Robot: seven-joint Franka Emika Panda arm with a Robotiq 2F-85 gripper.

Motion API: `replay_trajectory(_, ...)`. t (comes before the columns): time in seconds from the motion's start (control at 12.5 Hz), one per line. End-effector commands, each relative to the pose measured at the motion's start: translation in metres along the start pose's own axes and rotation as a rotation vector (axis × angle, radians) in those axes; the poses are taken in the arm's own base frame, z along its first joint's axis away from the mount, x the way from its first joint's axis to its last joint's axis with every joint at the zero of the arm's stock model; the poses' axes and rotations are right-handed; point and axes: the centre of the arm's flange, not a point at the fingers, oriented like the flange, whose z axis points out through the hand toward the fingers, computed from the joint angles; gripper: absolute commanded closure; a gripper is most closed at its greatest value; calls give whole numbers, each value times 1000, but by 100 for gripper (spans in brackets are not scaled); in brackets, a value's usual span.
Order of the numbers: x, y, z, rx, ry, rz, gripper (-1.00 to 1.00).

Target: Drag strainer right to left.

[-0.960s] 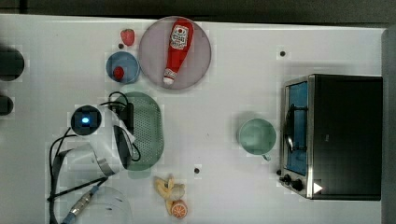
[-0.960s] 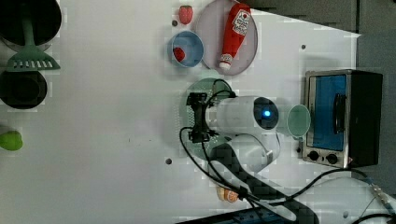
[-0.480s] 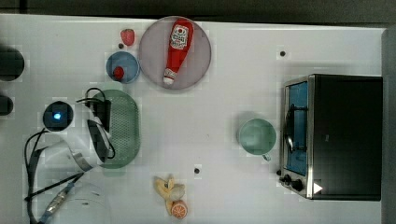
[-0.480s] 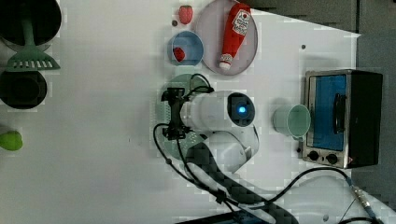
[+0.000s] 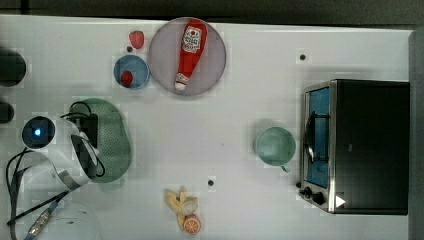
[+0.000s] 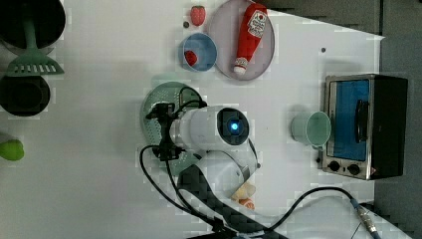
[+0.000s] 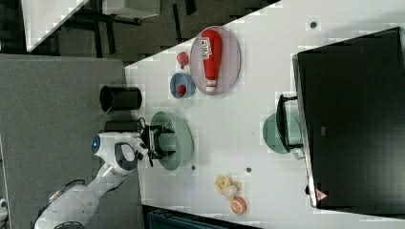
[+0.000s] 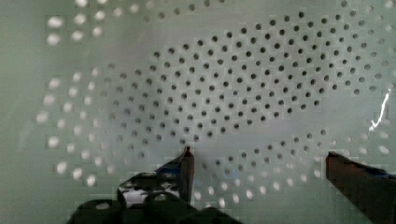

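The strainer (image 5: 116, 146) is a pale sage-green oval colander with fine holes, lying near the top view's left side of the white table. My gripper (image 6: 163, 132) reaches down into its bowl, with the white arm covering the strainer's half toward the top view's left. In the wrist view the perforated floor of the strainer (image 8: 233, 84) lies right below, and my gripper (image 8: 259, 163) is open, its two dark fingertips (image 8: 186, 164) set wide apart inside the bowl with nothing between them. The right view shows the gripper (image 7: 165, 141) over the strainer (image 7: 185, 138).
A grey plate (image 5: 212, 75) holds a ketchup bottle (image 5: 188, 52); beside it are a blue bowl (image 5: 131, 71) and a strawberry (image 5: 136, 38). A mint cup (image 5: 274, 145) stands before the toaster oven (image 5: 357, 145). Banana and orange pieces (image 5: 184, 210) lie near the front. Dark pots (image 6: 25, 94) and a spatula (image 6: 35, 62) sit at the left view's left.
The arm and the strainer have slid together toward the top view's left, away from the cup. The fingers have stayed spread.
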Motion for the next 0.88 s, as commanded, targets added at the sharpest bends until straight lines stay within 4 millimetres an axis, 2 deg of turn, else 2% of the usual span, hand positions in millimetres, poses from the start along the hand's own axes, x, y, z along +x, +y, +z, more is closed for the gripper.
replay_trajectory(0.08, -13, -8, -7, 29, -23, 97, -100)
replay_trajectory(0.64, -38, -11, -4, 40, -53, 96, -100)
replay_trajectory(0.88, -35, -18, -20, 52, -47, 63, -100)
